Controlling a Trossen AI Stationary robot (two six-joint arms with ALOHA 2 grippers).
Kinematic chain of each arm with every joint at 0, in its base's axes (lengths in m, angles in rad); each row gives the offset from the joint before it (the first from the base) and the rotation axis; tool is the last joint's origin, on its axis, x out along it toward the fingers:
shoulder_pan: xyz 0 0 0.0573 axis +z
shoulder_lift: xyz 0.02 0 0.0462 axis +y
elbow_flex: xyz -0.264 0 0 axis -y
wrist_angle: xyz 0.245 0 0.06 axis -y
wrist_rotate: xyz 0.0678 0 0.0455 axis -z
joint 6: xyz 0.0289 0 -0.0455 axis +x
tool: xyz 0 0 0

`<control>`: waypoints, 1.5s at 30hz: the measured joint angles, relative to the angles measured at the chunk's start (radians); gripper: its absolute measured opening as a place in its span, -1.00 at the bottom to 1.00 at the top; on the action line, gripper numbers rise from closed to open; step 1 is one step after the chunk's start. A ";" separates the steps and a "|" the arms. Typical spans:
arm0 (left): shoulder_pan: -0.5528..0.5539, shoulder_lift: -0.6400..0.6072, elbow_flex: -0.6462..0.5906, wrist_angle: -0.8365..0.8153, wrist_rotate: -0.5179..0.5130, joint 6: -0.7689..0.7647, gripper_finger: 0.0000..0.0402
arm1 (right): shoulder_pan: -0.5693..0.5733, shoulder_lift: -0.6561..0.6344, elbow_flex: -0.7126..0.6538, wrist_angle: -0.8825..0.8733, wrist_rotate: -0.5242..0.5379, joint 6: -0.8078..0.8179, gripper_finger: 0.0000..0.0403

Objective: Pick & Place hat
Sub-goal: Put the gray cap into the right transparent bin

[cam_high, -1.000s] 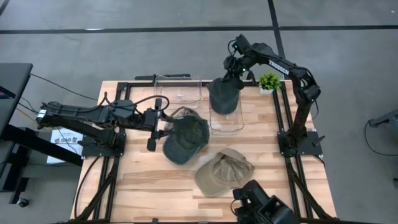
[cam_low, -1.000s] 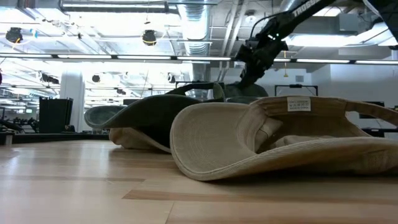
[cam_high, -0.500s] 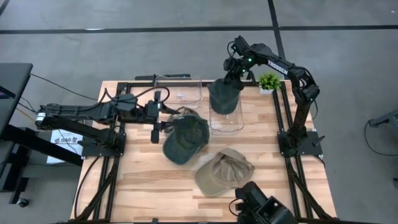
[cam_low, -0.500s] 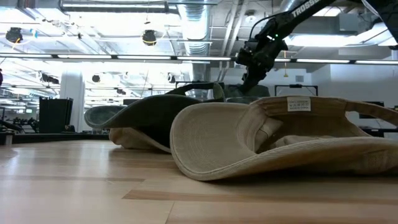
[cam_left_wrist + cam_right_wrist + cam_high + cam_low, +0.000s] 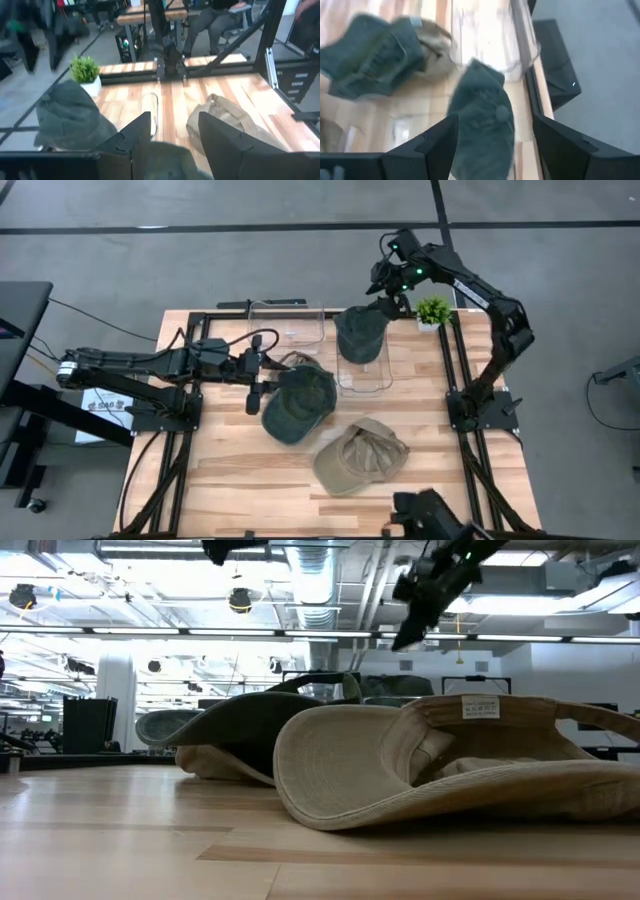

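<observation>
Up at twelve o'clock the right end effector [image 5: 387, 288] has let go of the dark grey hat [image 5: 360, 333] and lifted clear; a second ago it was clamped on the crown, and now its fingers stand wide apart and empty, up near the worktop's [image 5: 230, 480] far edge beside the little potted plant [image 5: 433, 310]. That hat now rests in the clear bin [image 5: 364, 375] at about one o'clock, its top spilling over the bin's far rim. A second clear bin [image 5: 286, 326] sits just beside it at eleven o'clock.

Over at nine o'clock the left end effector [image 5: 256, 376] hangs with fingers spread, holding nothing, just beside the dark green hat [image 5: 298, 402] near the centre. It has sunk slightly toward that hat. A tan hat [image 5: 358, 454] lies brim-up at five o'clock, a little apart from the green one, with open wood around six and seven o'clock.

A white label [image 5: 480, 707] shows inside the tan hat; its print is too small to read.
</observation>
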 joint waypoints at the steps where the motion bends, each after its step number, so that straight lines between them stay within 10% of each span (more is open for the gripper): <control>1: 0.000 0.000 -0.013 0.001 0.000 -0.013 -0.19 | 0.011 -0.023 0.000 0.000 -0.003 0.019 0.24; 6: -0.008 0.000 -0.072 0.007 0.000 -0.100 -0.19 | 0.127 -0.116 0.000 -0.018 0.043 0.091 0.23; 17: -0.121 0.000 -0.221 0.010 0.003 -0.328 -0.19 | 0.561 -0.165 0.000 -0.041 0.501 0.379 0.23; 36: -0.414 0.000 -0.267 0.085 -0.005 -0.394 -0.19 | 1.149 -0.104 -0.001 -0.107 0.860 1.045 0.23; 45: -0.460 0.000 -0.267 0.089 -0.216 -0.522 -0.19 | 1.320 0.034 -0.001 -0.106 0.980 1.236 0.23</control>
